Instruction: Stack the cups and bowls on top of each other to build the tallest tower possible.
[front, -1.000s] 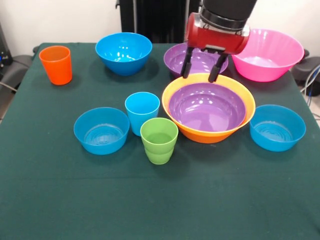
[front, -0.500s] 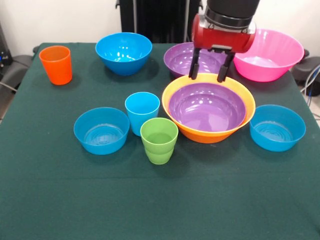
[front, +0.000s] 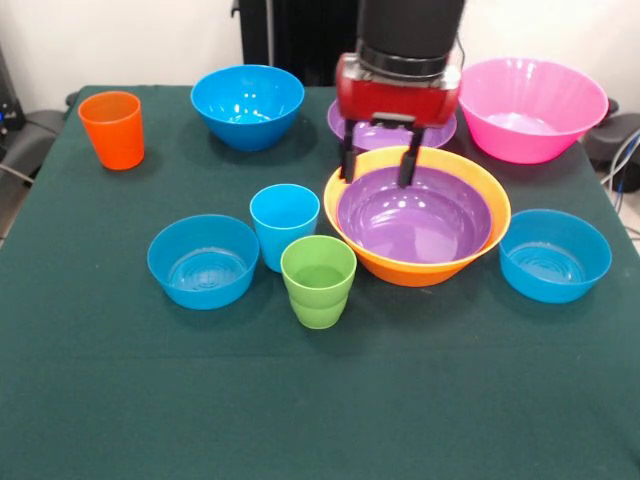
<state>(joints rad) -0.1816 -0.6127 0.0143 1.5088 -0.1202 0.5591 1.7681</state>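
Although only the front view is given, it shows every piece on the green table (front: 120, 400). There are three cups: an orange cup (front: 112, 129) standing alone near one far corner, a light blue cup (front: 284, 224) near the middle, and a green cup (front: 318, 280) just in front of it, the two touching or nearly so. There are seven bowls. Three are blue: a deeper blue bowl (front: 247, 104) at the back, a shallower blue bowl (front: 203, 260) just beside the light blue cup, and another blue bowl (front: 555, 254) at the other side. The pink bowl (front: 530, 107) stands at the back corner. One purple bowl (front: 415, 216) sits nested inside the orange-yellow bowl (front: 350, 215), the only stacked pair; a second purple bowl (front: 345, 115) behind it is mostly hidden by the arm's red wrist (front: 398, 97).

The gripper (front: 378, 164) hangs over the far rim of the nested pair, its two dark fingers (front: 347, 160) spread apart and holding nothing. One finger is at the orange-yellow rim, the other above the purple bowl's inner wall; whether either touches cannot be told.
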